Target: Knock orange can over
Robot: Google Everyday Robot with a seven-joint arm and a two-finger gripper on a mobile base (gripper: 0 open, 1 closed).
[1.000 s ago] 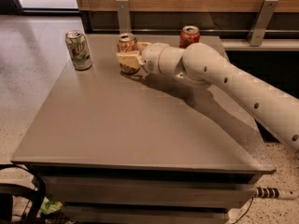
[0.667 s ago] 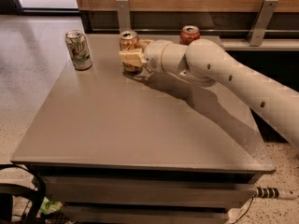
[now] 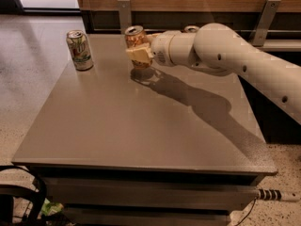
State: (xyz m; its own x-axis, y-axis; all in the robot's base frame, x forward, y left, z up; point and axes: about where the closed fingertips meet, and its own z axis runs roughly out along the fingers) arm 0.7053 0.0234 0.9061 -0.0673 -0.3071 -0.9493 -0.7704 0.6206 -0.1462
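The orange can, pale copper with a silver top, is held in the air near the back edge of the grey table and leans slightly to the left. My gripper is closed around its middle, reaching in from the right on the white arm. The can's base shows below the gripper.
A white-and-green can stands upright at the back left of the table. Only the silver top of another can shows behind my arm. A wooden wall with metal brackets runs behind the table. Tiled floor lies to the left.
My arm has swung up and to the right and now covers the red-orange can. The gripper stays closed around the orange can, which has been lifted off the table and now tilts.
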